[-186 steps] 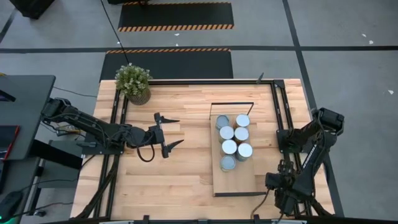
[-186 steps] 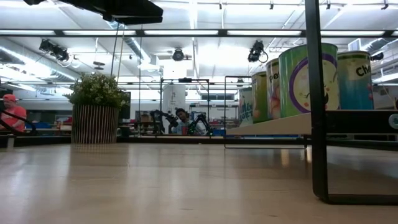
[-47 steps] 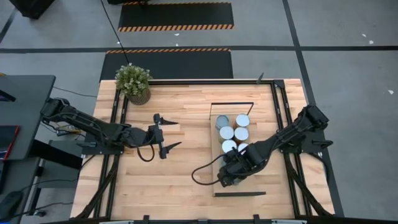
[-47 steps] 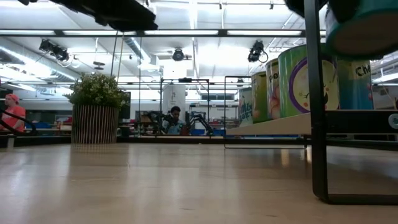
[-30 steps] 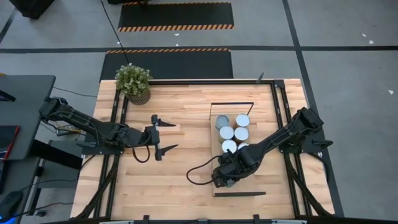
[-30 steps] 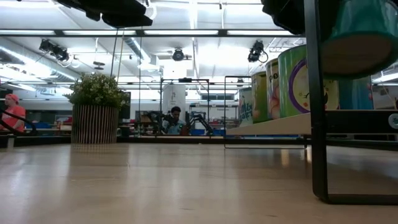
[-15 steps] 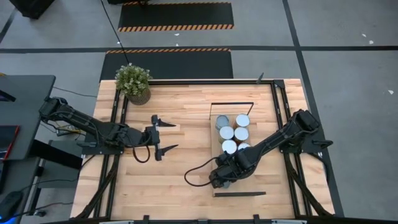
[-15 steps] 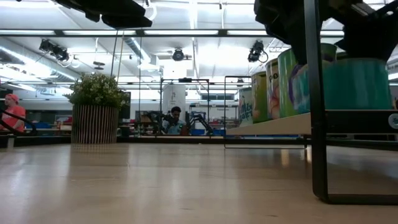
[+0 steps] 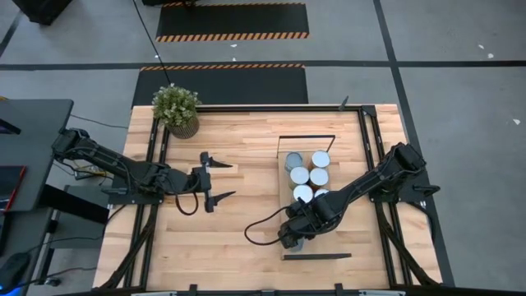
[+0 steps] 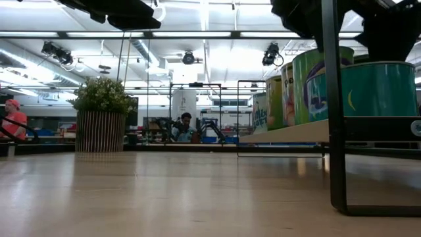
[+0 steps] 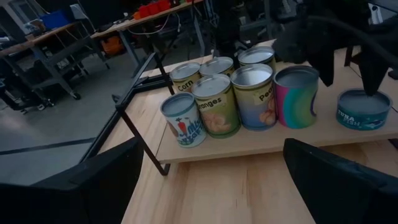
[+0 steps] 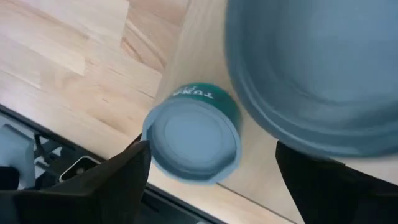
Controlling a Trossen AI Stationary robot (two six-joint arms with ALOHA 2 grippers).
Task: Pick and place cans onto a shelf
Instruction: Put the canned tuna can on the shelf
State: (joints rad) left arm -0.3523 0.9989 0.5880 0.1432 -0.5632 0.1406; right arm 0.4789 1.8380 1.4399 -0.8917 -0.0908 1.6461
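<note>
While right tool [image 12: 208, 186] gapes empty, teal can [image 12: 193, 134] stands on shelf [image 12: 205, 50] below.

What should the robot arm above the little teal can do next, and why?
Probably lift the right gripper straight up. The short teal can already stands upright on the shelf beside the taller cans, and the fingers look spread clear of its lid, so rising avoids knocking it over.

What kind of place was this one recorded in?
Probably a robotics lab or workshop: a bare grey floor with hazard-striped mats, long ceiling lights, and more workbenches beyond the table.
</note>
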